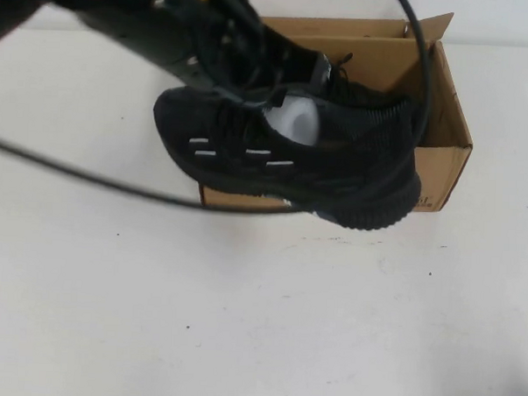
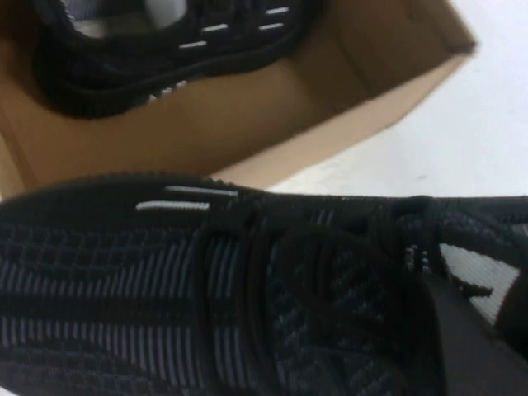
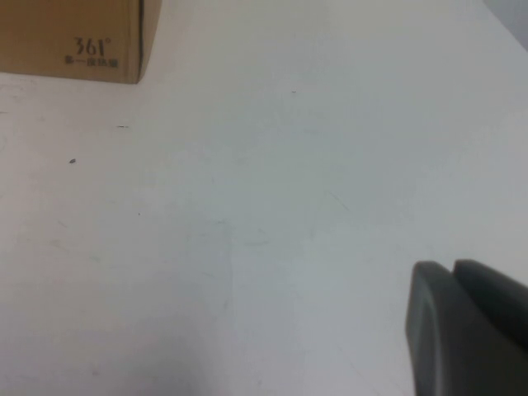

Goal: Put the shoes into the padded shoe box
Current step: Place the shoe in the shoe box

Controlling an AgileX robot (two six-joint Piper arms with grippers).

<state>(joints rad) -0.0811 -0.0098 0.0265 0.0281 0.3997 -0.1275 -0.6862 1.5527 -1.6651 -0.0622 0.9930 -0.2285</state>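
Left claw (image 1: 252, 70): yours, gripping one black sneaker (image 1: 292, 160) at its collar, held in the air over the near wall of the shoe box (image 1: 445, 162), toe toward your left, heel toward your right. Second sneaker (image 2: 165, 49) lies inside the box, seen from the left wrist. Box sits on the white desk (image 1: 241, 320), flaps upright. Right claw (image 3: 466, 330): off beside the box above bare desk; it is shut.
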